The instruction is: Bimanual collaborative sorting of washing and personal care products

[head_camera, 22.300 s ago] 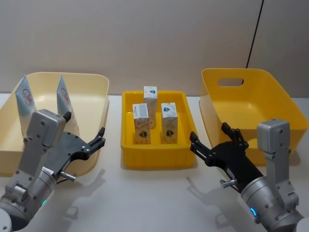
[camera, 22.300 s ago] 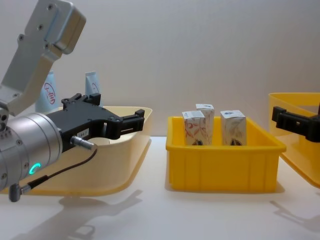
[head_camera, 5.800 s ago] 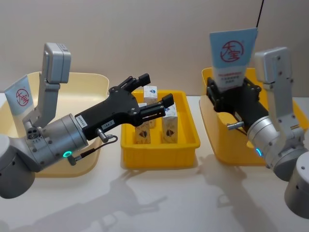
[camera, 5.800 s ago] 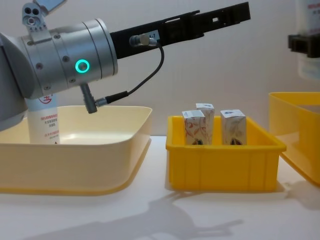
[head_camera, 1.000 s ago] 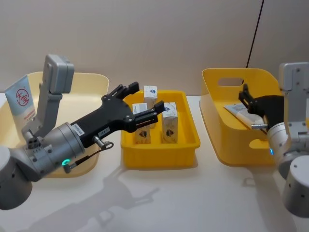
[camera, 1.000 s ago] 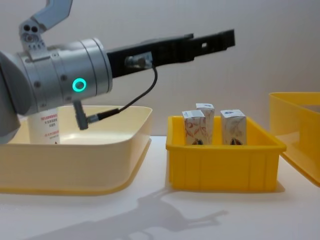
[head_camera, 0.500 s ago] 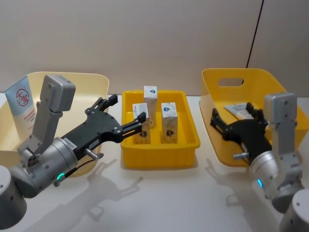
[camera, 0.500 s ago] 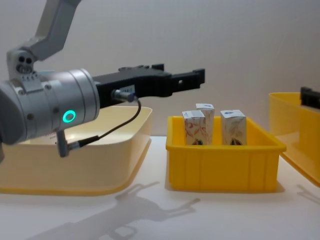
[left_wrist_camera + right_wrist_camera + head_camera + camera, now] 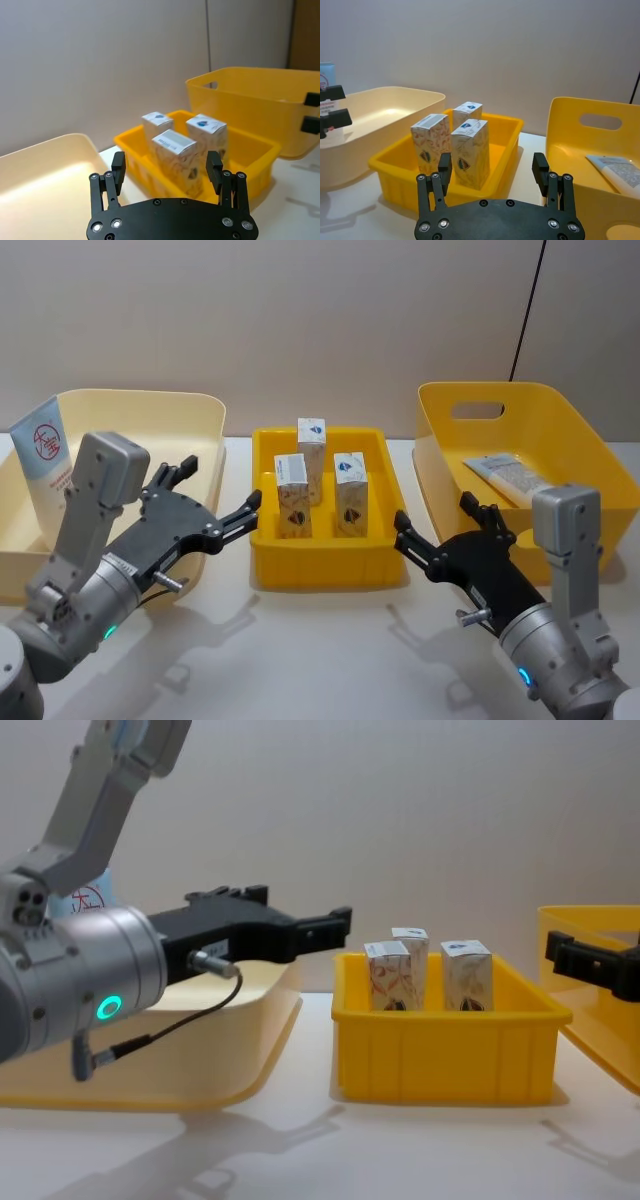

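**Both grippers held spread and empty beside the carton tray**

A white table [image 9: 330, 660] is seen before a plain beige wall [image 9: 300, 320]. Three containers are set in a row on it: a cream bin [image 9: 150, 396] on the left, a small yellow tray [image 9: 330, 576] in the middle and a larger yellow bin [image 9: 565, 410] with a handle slot on the right.

Three white cartons are stood upright in the tray. The rear carton [image 9: 312, 452] is placed toward the back, the front left carton [image 9: 292, 498] and the front right carton [image 9: 350, 495] nearer. They are grouped closely, though it cannot be told whether they touch.

One tube [image 9: 45, 455] is stood upright at the far left of the cream bin, its red round logo turned forward. A second tube [image 9: 512, 480] is laid flat inside the yellow bin.

The left gripper [image 9: 222, 485] is held over the near right corner of the cream bin, just left of the tray; its fingers are spread wide and nothing is held. The right gripper [image 9: 435, 515] is held low between the tray and the yellow bin, likewise spread and empty.
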